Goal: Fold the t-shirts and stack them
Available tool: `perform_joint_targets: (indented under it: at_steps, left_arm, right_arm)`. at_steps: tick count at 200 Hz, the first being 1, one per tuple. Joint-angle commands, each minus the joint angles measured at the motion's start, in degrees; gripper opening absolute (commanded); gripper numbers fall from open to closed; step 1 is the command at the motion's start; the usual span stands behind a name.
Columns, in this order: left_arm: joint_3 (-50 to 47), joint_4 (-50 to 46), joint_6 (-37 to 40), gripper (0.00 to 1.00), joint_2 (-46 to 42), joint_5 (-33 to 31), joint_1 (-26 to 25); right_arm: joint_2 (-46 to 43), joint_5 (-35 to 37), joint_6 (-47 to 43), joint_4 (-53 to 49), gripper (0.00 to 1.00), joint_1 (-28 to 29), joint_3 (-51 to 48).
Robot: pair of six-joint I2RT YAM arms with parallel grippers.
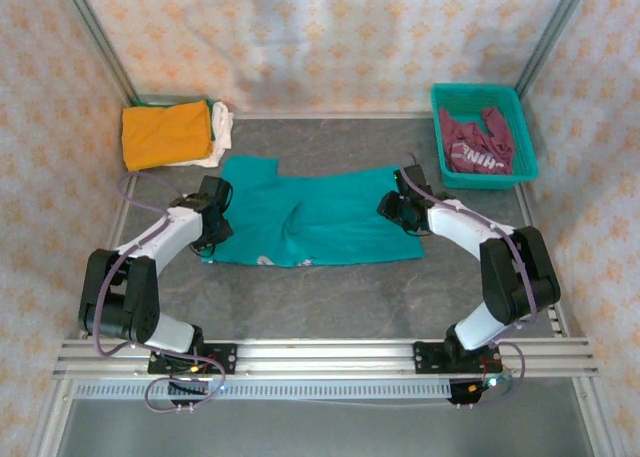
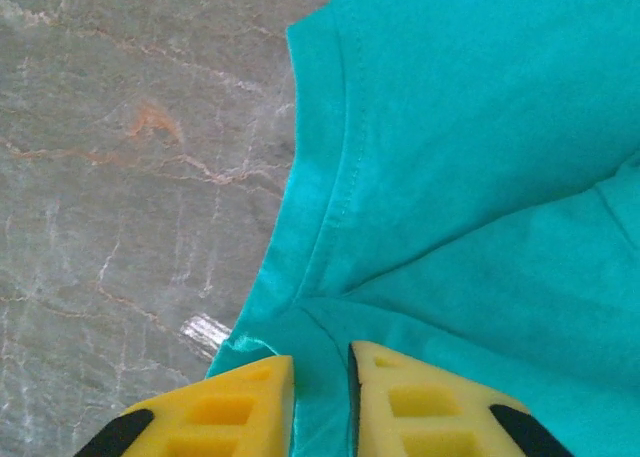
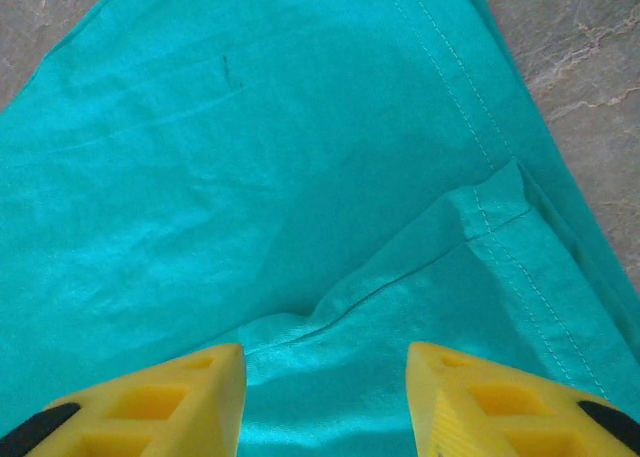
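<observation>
The teal t-shirt point(image 1: 310, 217) lay spread at the bench point(image 1: 350, 297) centre. The left pincer point(image 2: 321, 397) was closing on its left edge; the right pincer point(image 3: 327, 397) stood open above its right edge

- A teal t-shirt point(image 1: 310, 222) lies spread across the middle of the tabletop point(image 1: 330, 297).
- The left gripper point(image 1: 214, 207) sits at the shirt's left edge, and the right gripper point(image 1: 399, 205) at its right edge.
- A folded orange t-shirt point(image 1: 166, 133) lies on a white t-shirt point(image 1: 224, 127) in the far left corner.
- A teal basket point(image 1: 478, 89) in the far right corner holds a crumpled maroon t-shirt point(image 1: 478, 147).
</observation>
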Motion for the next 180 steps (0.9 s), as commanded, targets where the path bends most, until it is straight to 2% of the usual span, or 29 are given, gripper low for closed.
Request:
perform_joint_targets:
  at_steps: [1,45,53,63,83,118,146,180]
  left_arm:
    - [0.5,1.5,0.2,0.12,1.2,0.3,0.3]
    - [-1.8,0.6,-1.1,0.08,-0.2,1.4,1.7]
    - [-2.4,0.8,-1.1,0.11,-1.2,1.5,1.9]
    - [-2.8,0.8,-1.2,0.23,-1.8,1.5,2.2]
    - [-3.0,0.2,-1.0,0.24,-2.4,1.2,2.6]
    - [-4.2,3.2,-0.2,0.0,-1.3,2.2,3.1]
    - [-4.3,1.4,-1.4,0.0,-1.1,1.5,3.8]
    - [-8.3,-1.6,-6.4,0.0,-8.2,1.3,6.2]
  right_arm:
    - [-0.4,1.9,-0.9,0.9,0.47,0.1,-0.9]
    - [-0.9,2.4,0.5,0.1,0.48,-0.7,-1.7]
    - [-0.9,2.2,0.6,0.0,0.48,-0.9,-2.0]
    - [-0.7,1.7,0.6,-0.8,0.48,-1.0,-1.8]
    - [-1.3,-0.2,0.4,-1.5,0.44,-0.5,-2.4]
    - [0.8,0.2,-0.4,-3.7,0.39,0.7,-3.2]
    - [3.5,3.2,1.2,-5.8,0.36,0.3,-2.2]
    - [5.1,3.4,5.7,-5.5,0.3,-1.6,-3.2]
